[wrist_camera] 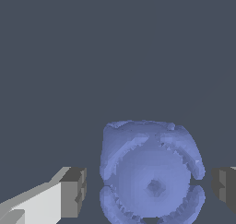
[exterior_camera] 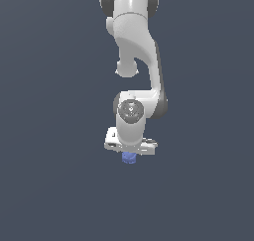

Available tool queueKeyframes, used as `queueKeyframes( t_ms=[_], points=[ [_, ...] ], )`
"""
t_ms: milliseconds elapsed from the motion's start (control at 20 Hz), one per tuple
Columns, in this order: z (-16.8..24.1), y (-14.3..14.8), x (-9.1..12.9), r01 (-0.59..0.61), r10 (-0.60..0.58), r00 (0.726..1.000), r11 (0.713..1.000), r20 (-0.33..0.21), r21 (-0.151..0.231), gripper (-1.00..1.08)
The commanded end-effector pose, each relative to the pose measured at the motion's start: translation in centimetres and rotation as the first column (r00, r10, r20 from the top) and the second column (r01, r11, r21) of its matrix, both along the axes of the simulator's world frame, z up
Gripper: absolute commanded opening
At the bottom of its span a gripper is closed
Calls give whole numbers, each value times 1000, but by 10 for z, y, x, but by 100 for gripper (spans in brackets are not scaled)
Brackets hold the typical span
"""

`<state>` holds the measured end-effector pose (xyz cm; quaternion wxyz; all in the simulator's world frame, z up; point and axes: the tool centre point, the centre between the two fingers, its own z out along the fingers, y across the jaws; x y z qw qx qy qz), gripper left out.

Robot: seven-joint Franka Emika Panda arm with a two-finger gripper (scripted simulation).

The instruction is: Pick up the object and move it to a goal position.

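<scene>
Panda arm with its white gripper (exterior_camera: pixel 130 150) lowered over the object (exterior_camera: pixel 129 157), a small blue-violet lump that shows just beneath the hand in the exterior view. No edge or corner of the dark grey-blue surface (exterior_camera: pixel 49 185) is in view, so the object's place on it cannot be fixed beyond lying directly under the hand. In the wrist view the object (wrist_camera: pixel 150 172) lies between the two dark finger pads (wrist_camera: pixel 73 192), with a clear gap on each side: the hand is released, jaws spread and touching nothing.

Shape and texture: a stubby, roundish cylinder seen end-on, its rim broken into bumpy, ridged lobes around a flatter disc with a small central dimple. The finish looks matt and evenly coloured. The gripper body is smooth glossy white; the pads are flat-faced, dark grey blocks.

Handling, as a judgement: the piece is much narrower than the hand, so probably light, and it looks rigid rather than soft. Its lobed flank offers uneven contact, so a flat pad may bear on a ridge and let the piece twist or roll. The sounder hold is across the widest part of the body, pads on opposite sides and centred, closing squarely so neither pad nudges it aside first. Whether it rests on the surface cannot be told
</scene>
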<state>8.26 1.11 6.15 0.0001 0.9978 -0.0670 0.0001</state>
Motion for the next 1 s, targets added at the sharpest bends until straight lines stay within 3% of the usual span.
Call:
queueKeyframes(
  t_ms=[0,350,400,950],
  points=[
    [-14,0,-1,1,-1,1000,1000,-1,0,100],
    [-22,0,1,1,-1,1000,1000,-1,0,100],
    [-22,0,1,1,-1,1000,1000,-1,0,-100],
    [-22,1,1,1,-1,1000,1000,-1,0,-100]
  ],
)
